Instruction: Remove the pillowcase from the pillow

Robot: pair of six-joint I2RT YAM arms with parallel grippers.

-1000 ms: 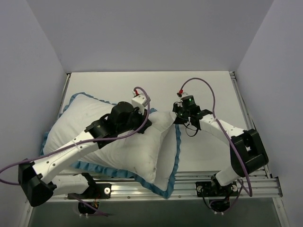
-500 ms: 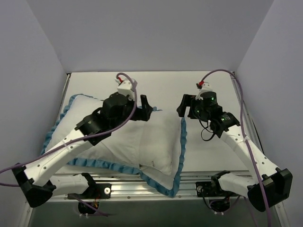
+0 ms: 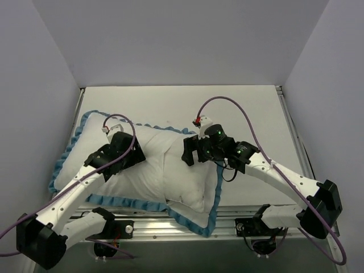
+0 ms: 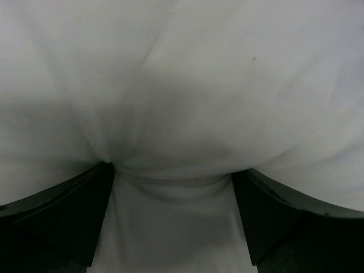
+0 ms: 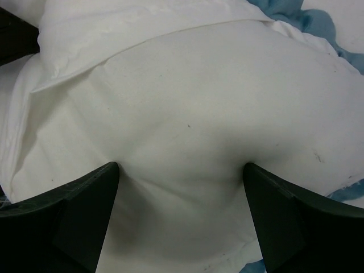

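The pillowcase (image 3: 170, 182) lies white side up on the table, with its blue ruffled trim (image 3: 214, 193) running round the edge. The pillow fills it and is hidden by its fabric. My left gripper (image 3: 132, 157) is pressed down on the left half. In the left wrist view it (image 4: 173, 170) is open, and white cloth bulges between its dark fingers (image 4: 74, 216). My right gripper (image 3: 189, 153) pushes into the right half beside a fold. In the right wrist view it (image 5: 181, 166) is also open, over plump white fabric with an overlapping flap (image 5: 85, 51) beyond.
White table surface (image 3: 250, 114) stretches behind and to the right of the pillowcase. A metal rail (image 3: 227, 219) runs along the near edge by the arm bases. White walls close in on the left, the back and the right. Purple cables loop above both wrists.
Both grippers were shut on fabric at the far middle, then opened. The left has moved left and nearer and the right has moved left, both now pressing on the flattened pillowcase.
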